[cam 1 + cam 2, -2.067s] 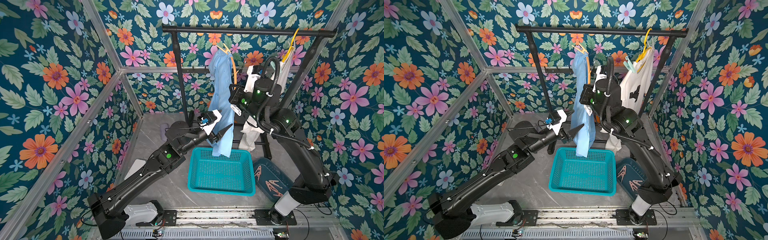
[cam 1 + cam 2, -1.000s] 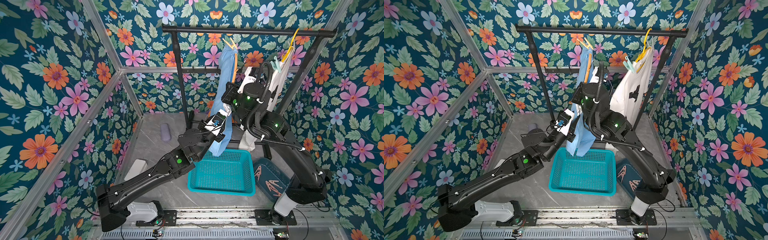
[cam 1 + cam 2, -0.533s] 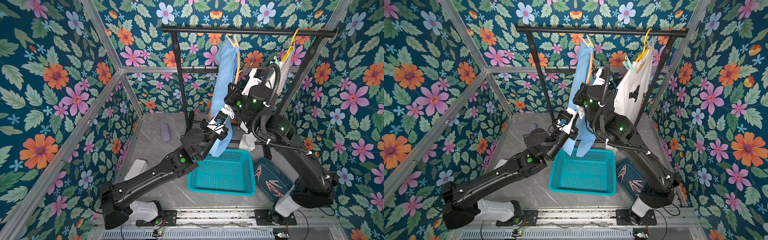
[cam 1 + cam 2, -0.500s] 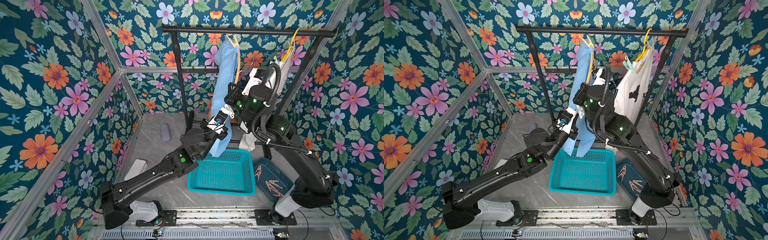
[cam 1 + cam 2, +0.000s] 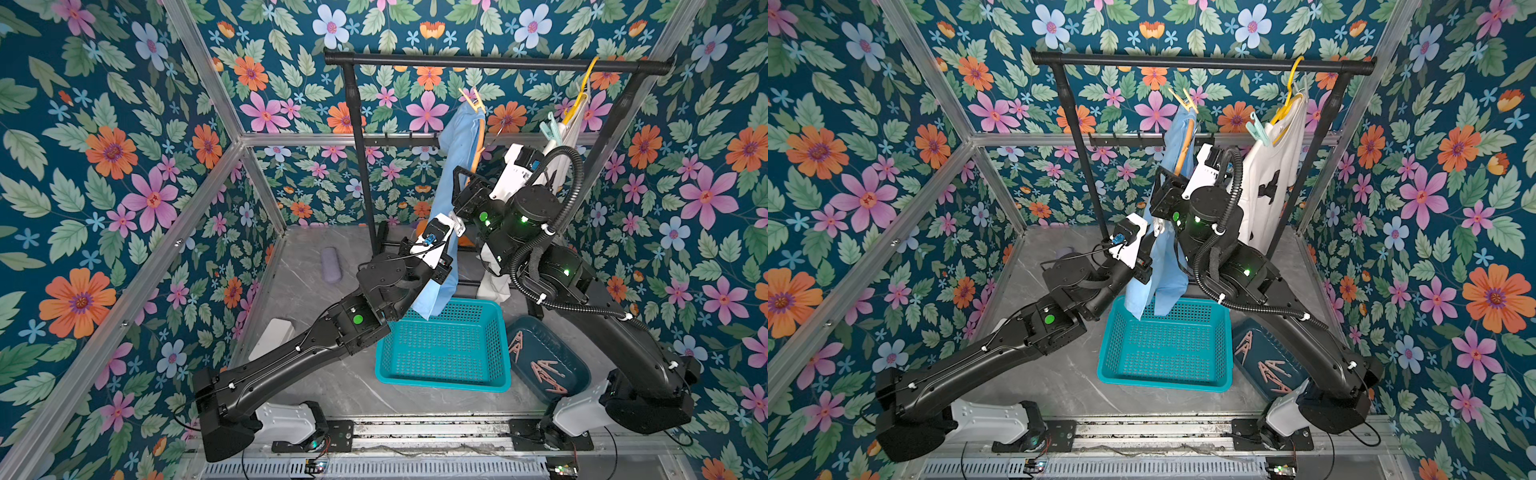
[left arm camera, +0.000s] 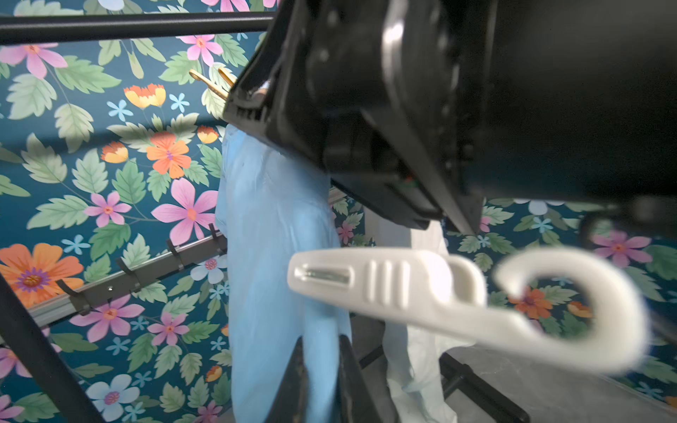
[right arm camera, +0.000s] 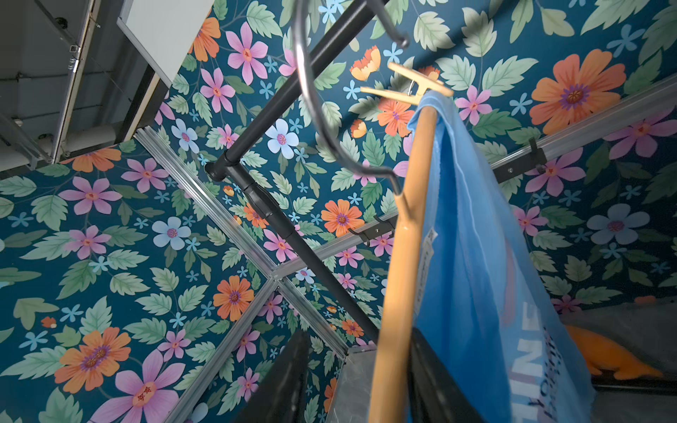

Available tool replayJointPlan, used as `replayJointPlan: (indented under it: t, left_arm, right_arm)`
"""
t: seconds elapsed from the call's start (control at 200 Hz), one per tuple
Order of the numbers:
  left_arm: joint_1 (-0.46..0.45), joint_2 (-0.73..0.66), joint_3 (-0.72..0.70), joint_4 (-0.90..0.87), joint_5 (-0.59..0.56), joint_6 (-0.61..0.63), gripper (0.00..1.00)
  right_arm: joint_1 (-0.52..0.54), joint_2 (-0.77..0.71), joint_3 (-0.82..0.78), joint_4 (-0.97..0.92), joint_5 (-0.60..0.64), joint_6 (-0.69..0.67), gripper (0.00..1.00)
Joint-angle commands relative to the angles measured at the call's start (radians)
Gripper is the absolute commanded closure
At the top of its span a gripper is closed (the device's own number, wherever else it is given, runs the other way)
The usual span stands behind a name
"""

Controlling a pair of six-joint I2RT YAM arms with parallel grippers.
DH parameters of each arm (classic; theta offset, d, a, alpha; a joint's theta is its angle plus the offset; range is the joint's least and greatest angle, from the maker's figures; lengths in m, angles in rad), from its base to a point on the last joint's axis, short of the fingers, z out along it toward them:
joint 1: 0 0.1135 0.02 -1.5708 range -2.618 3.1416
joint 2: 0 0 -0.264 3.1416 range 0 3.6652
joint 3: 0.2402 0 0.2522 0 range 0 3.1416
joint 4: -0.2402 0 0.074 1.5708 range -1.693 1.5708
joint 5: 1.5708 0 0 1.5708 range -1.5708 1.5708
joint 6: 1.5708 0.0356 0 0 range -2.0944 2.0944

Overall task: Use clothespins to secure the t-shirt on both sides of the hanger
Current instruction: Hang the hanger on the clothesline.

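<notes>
A: Grip status, operator?
B: Your left gripper (image 6: 321, 346) is clenched on the blue t-shirt (image 6: 278, 238); your right gripper (image 7: 361, 379) is released, astride the hanger (image 7: 408, 219). One yellow clothespin (image 7: 406, 89) clips the hanger's top end; the white clothespin (image 6: 403, 289) is beside both, holder unclear.

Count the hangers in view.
2. An orange hanger carries the blue t-shirt with its hook free, in front of the rail. A yellow hanger carries the white t-shirt near its end on the robot's right. The whole rail shows.

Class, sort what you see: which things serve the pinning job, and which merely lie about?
Job: blue t-shirt, orange hanger, yellow clothespin, white clothespin, pink clothespins in the dark tray.
Lying about: teal basket, small purple object, white block.
</notes>
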Motion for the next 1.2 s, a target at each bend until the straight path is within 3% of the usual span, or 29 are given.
replayJointPlan:
  t: [0.0, 0.17, 0.57, 0.931, 1.196]
  left_arm:
    - [0.003, -0.022, -0.014, 0.019, 0.054, -0.065, 1.0]
    - [0.023, -0.018, -0.008, 0.008, 0.063, -0.1, 1.0]
    - [0.182, 0.031, 0.069, 0.011, 0.182, -0.194, 1.0]
    - [0.335, 0.154, 0.247, 0.053, 0.309, -0.249, 1.0]
    - [0.346, 0.215, 0.313, 0.135, 0.364, -0.25, 1.0]
  right_arm:
    - [0.002, -0.02, -0.02, 0.095, -0.017, -0.027, 0.37]
    - [0.002, -0.048, -0.058, 0.138, -0.097, -0.048, 0.01]
    - [0.002, -0.219, -0.154, 0.147, -0.149, -0.099, 0.0]
    - [0.002, -0.546, -0.486, 0.138, -0.094, -0.12, 0.0]
    - [0.002, -0.675, -0.656, 0.082, -0.027, -0.102, 0.0]
